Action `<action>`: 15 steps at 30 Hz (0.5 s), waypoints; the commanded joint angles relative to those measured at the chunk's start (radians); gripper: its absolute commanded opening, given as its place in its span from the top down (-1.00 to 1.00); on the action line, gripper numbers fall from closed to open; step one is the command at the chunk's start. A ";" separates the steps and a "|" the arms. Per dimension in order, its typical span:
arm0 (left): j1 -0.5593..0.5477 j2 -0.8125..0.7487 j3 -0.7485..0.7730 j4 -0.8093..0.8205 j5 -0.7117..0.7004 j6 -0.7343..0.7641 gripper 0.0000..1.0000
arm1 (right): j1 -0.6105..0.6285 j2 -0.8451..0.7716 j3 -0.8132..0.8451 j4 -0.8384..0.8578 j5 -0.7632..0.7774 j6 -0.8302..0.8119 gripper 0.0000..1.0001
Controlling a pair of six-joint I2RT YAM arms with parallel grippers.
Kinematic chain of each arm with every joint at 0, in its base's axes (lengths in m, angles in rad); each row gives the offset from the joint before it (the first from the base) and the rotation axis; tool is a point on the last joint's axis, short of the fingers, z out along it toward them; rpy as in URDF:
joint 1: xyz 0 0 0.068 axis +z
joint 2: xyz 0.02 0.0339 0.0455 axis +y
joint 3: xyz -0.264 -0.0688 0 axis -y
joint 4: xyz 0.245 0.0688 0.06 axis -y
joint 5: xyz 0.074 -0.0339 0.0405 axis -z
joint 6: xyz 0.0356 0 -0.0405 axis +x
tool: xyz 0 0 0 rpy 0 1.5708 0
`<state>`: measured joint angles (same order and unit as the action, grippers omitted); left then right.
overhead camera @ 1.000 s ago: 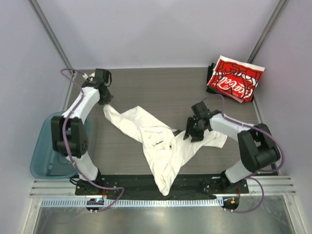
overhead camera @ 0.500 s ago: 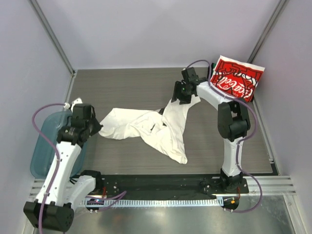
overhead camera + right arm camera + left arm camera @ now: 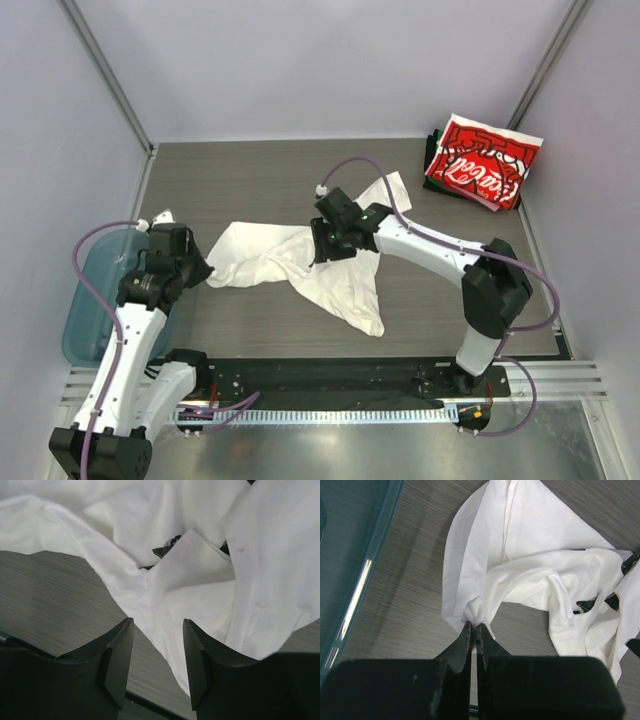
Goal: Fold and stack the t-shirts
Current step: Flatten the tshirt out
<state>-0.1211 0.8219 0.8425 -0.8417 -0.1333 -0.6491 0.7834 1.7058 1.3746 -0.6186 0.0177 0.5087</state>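
The white tee (image 3: 265,255) is spread crumpled across the middle of the table (image 3: 250,180). In the overhead view its main run is laid roughly from 9 o'clock to 3 o'clock, with one lobe thrown out toward 1 o'clock and another toward 5 o'clock. Its 9 o'clock tip is pinched in the left gripper (image 3: 474,630), whose jaws are closed tight on a small bunch of edge cloth, near the teal bin (image 3: 85,300). The right gripper (image 3: 157,625) is held over the junction of the lobes, jaws parted to a middling gap with nothing between them. In its wrist view, cloth is seen directly below and ahead at 12 o'clock. Both free lobes are judged nearer the right arm, so the opposing hold is probably to be taken on that side. The folded stack (image 3: 480,165), topped in red, is set well apart at the table's 1 o'clock corner.
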 commanded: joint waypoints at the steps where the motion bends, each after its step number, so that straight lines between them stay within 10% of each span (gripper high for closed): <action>1: 0.005 -0.056 -0.003 0.039 0.011 0.017 1.00 | 0.016 0.049 -0.005 -0.016 0.090 0.047 0.01; 15: 0.001 -0.093 -0.013 0.049 -0.002 0.016 1.00 | 0.076 0.235 0.067 -0.043 0.142 0.068 0.05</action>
<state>-0.1211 0.7372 0.8310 -0.8268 -0.1356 -0.6464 0.8509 1.9362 1.3987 -0.6605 0.1211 0.5571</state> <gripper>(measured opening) 0.011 0.479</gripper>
